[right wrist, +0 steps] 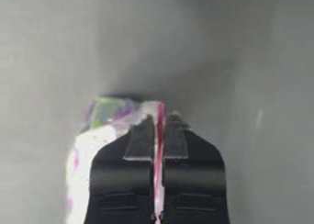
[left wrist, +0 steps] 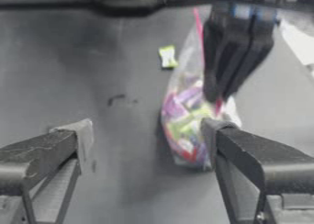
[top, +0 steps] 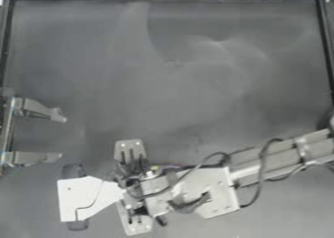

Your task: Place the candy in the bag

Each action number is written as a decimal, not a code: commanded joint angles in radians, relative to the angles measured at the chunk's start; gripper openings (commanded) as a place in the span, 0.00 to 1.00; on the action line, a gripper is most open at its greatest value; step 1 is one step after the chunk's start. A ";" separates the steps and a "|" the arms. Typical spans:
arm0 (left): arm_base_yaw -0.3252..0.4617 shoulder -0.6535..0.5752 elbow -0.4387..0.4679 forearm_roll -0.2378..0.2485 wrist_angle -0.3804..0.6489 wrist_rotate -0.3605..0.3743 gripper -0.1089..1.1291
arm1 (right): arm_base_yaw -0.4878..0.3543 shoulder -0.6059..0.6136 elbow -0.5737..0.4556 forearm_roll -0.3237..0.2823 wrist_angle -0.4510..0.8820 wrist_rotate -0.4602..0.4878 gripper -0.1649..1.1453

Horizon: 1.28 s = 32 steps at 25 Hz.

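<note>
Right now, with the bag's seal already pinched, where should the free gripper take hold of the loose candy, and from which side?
Probably across the candy's fatter wrapped middle, not its thin twisted ends, coming straight down from above since it lies flat on the table. It sits apart from the bag, which the right gripper holds shut on the pink seal, so the open left gripper has room.

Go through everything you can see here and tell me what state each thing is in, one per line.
Clear plastic zip bag with pink-red seal strip: held up by its strip, hanging, holding multicoloured sweets.
Small pale yellow-green wrapped candy: loose on the table, outside the bag.
Right end effector: shut on the strip.
Left end effector: open, one jaw beside the bag, holding nothing.
Dark table: bearing the candy.
</note>
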 commanded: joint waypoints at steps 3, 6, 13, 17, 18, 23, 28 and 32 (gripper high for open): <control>-0.012 0.087 -0.060 -0.002 -0.009 -0.002 0.90 | 0.006 -0.106 0.061 0.014 -0.054 0.020 0.16; -0.029 0.132 -0.083 -0.009 -0.012 -0.003 0.90 | 0.009 -0.130 0.103 0.012 -0.089 0.034 0.16; -0.075 0.250 -0.110 -0.054 -0.084 -0.003 0.90 | 0.017 -0.178 0.204 0.002 -0.167 0.078 0.16; -0.092 0.324 -0.141 -0.064 -0.114 -0.002 0.90 | 0.021 -0.210 0.252 -0.009 -0.202 0.098 0.16; -0.097 0.345 -0.152 -0.066 -0.115 0.000 0.90 | 0.023 -0.216 0.262 -0.014 -0.210 0.104 0.16; -0.115 0.428 -0.198 -0.067 -0.149 0.005 0.90 | 0.031 -0.238 0.307 -0.055 -0.245 0.144 0.16; -0.133 0.495 -0.225 -0.097 -0.186 0.005 0.90 | 0.035 -0.262 0.345 -0.086 -0.273 0.184 0.16; -0.149 0.538 -0.229 -0.120 -0.216 0.008 0.90 | 0.035 -0.275 0.368 -0.091 -0.298 0.195 0.16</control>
